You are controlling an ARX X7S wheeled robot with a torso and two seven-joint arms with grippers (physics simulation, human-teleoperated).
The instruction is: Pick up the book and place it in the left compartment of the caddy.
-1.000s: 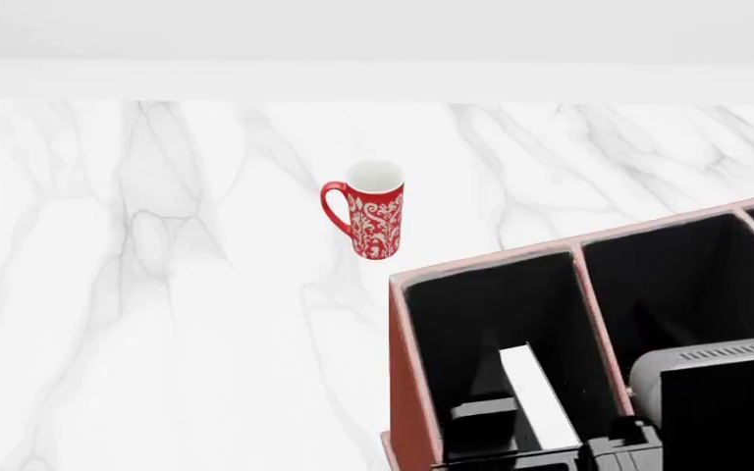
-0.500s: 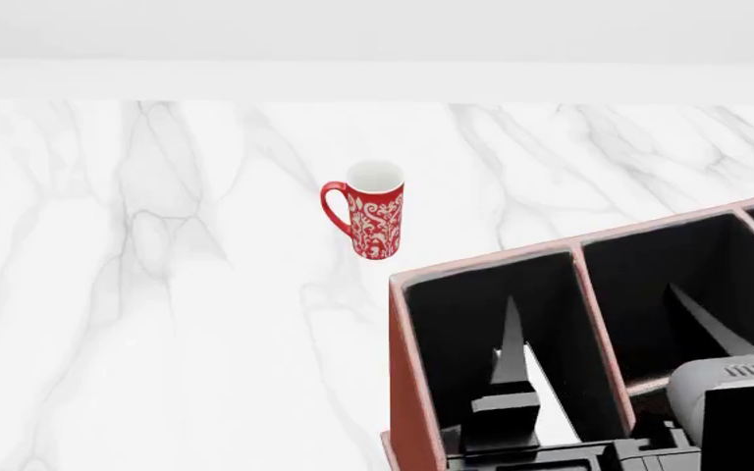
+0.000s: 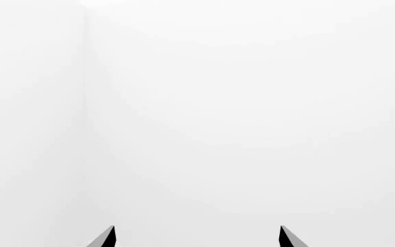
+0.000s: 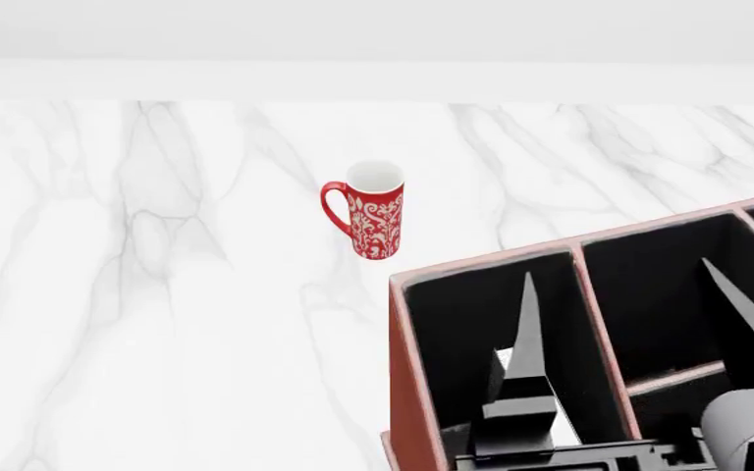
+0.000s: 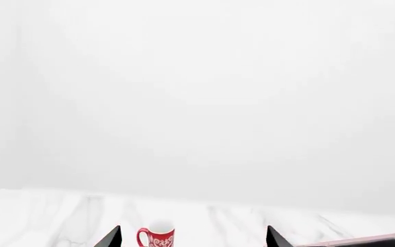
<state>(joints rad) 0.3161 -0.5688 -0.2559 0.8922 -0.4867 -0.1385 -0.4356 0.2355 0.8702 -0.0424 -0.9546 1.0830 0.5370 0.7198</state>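
Observation:
The reddish-brown caddy [image 4: 410,392] fills the lower right of the head view; a strip of its rim [image 5: 382,239] shows in the right wrist view. In its long black-lined left compartment [image 4: 462,324] sits the book [image 4: 564,428]. Only slivers of its white page edges show behind a black finger. My right gripper [image 4: 616,268] is open above the caddy and holds nothing. One finger [image 4: 528,324] is over the left compartment, the other [image 4: 744,314] over the section to the right. In the left wrist view my left gripper [image 3: 196,236] is open before a blank white surface.
A red patterned mug [image 4: 372,218] stands upright on the white marble table [image 4: 154,294], beyond the caddy's far left corner. The mug [image 5: 158,239] also shows between the right gripper's fingertips in the right wrist view. A white wall runs behind the table.
The right gripper has let go of the book inside the left compartment and opened wide. Its fingers have risen and now point up and away; the arm housing has dropped toward the frame's corner.

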